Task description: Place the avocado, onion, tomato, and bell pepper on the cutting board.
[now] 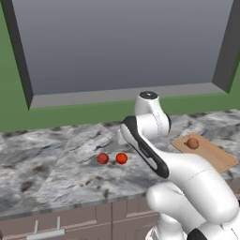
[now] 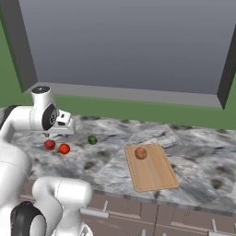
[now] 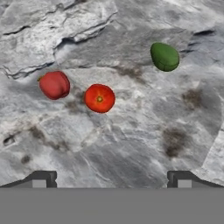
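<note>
Gripper (image 3: 112, 181): fingers spread wide, holding nothing, above the counter.
Tomato (image 3: 99, 98): nearest, at 12 o'clock; likely smooth and prone to roll, so pinch across its middle.
Bell pepper (image 3: 54, 84): just beside it at 9 o'clock; lumpy.
Avocado (image 3: 165, 56): 1 o'clock, apart.
Onion (image 2: 141, 153): on the cutting board (image 2: 154, 177).
Counter (image 2: 106, 159): level marble.

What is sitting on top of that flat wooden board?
A single dull orange-brown round onion rests near the far end of the flat light tan wooden cutting board. The rest of the board's top is bare wood. Nothing visible covers it in the right base view.
</note>
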Controlling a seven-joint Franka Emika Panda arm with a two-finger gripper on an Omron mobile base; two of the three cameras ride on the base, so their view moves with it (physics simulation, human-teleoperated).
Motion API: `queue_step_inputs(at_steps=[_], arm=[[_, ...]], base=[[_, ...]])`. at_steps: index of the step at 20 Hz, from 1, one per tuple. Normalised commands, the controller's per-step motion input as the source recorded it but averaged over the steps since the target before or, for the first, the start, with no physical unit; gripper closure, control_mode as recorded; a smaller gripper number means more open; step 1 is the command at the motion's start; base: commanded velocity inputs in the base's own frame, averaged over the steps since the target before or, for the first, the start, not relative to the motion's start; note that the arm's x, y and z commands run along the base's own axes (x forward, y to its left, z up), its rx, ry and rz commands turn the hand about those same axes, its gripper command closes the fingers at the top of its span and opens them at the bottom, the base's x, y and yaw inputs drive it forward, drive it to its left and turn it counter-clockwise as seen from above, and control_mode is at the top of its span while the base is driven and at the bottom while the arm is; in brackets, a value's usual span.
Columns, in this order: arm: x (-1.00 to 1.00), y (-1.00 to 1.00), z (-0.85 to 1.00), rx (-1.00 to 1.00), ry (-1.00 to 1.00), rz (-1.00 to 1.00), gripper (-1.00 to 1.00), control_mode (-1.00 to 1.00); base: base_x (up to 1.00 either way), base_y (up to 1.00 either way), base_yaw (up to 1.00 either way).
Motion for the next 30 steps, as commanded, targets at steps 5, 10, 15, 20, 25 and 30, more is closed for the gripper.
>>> queue_step_inputs(at_steps=[5, 10, 15, 20, 25, 30], arm=[[0.08, 0.15, -0.19, 0.0, 0.0, 0.0, -1.0, -1.0], [0.29, 0.2, -0.15, 0.0, 0.02, 0.0, -1.0, -1.0], [0.39, 0.08, -0.15, 0.0, 0.03, 0.0, -1.0, -1.0], [0.31, 0.0, -0.27, 0.0, 0.06, 0.0, -1.0, -1.0], [0.25, 0.03, -0.25, 0.01, 0.06, 0.0, -1.0, -1.0], [0.14, 0.06, -0.22, 0.0, 0.04, 0.0, -1.0, -1.0]], base=[[0.0, 0.0, 0.0], [0.0, 0.0, 0.0], [0.0, 0.0, 0.0], [0.0, 0.0, 0.0], [0.0, 0.0, 0.0], [0.0, 0.0, 0.0]])
